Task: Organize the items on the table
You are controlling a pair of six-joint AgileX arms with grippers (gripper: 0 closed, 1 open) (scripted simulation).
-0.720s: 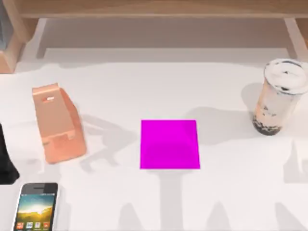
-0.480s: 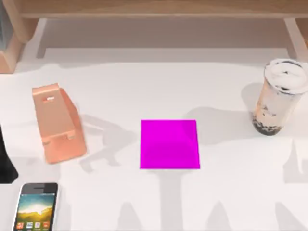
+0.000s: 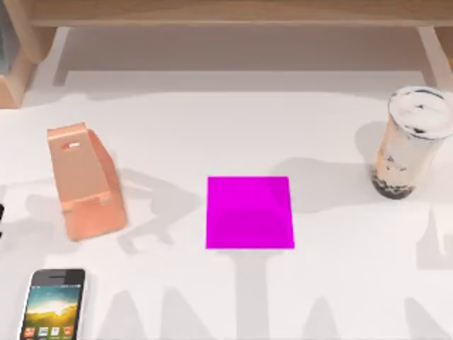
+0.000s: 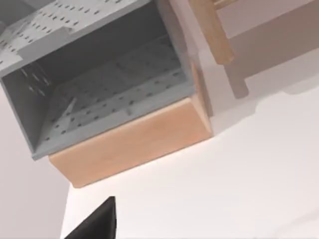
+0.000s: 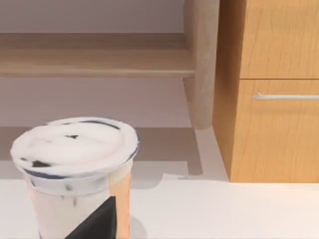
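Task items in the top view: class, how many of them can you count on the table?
2. The smartphone lies at the near left edge; the bubble-tea cup stands upright at the far right. Another item may lie beyond the view.

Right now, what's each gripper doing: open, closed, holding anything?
Left gripper: cannot be told; it sits near the grey bin.
Right gripper: cannot be told; it faces the bubble-tea cup.

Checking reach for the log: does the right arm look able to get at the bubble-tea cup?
Probably yes. The bubble-tea cup stands upright at the table's right side, apart from everything else, directly ahead in the right wrist view.
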